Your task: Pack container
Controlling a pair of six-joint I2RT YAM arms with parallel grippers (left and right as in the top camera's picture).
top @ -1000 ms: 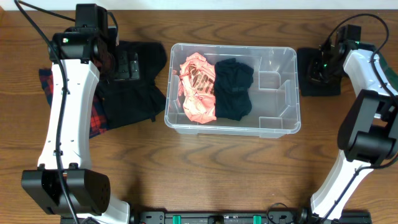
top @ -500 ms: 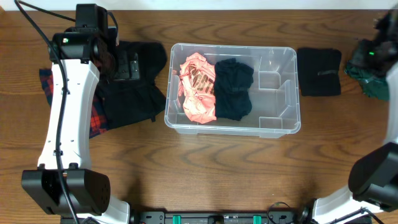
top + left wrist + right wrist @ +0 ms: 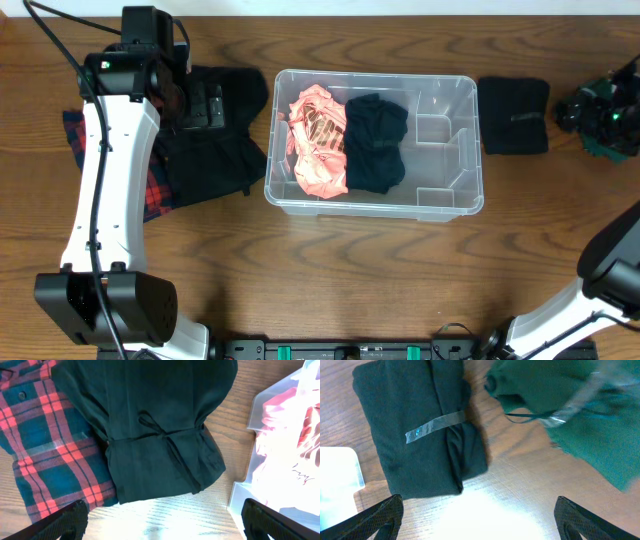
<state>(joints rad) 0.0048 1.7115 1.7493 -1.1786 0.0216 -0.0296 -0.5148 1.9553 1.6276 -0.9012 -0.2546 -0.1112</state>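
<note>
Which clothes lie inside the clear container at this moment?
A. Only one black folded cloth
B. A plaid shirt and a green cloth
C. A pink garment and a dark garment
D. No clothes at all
C: the overhead view shows a pink garment and a dark garment side by side in the left part of the container.

Green cloth (image 3: 600, 435) blurred (cropped too); container (image 3: 239, 502) cut off; plaid shirt (image 3: 45, 450) partly covered.
</note>
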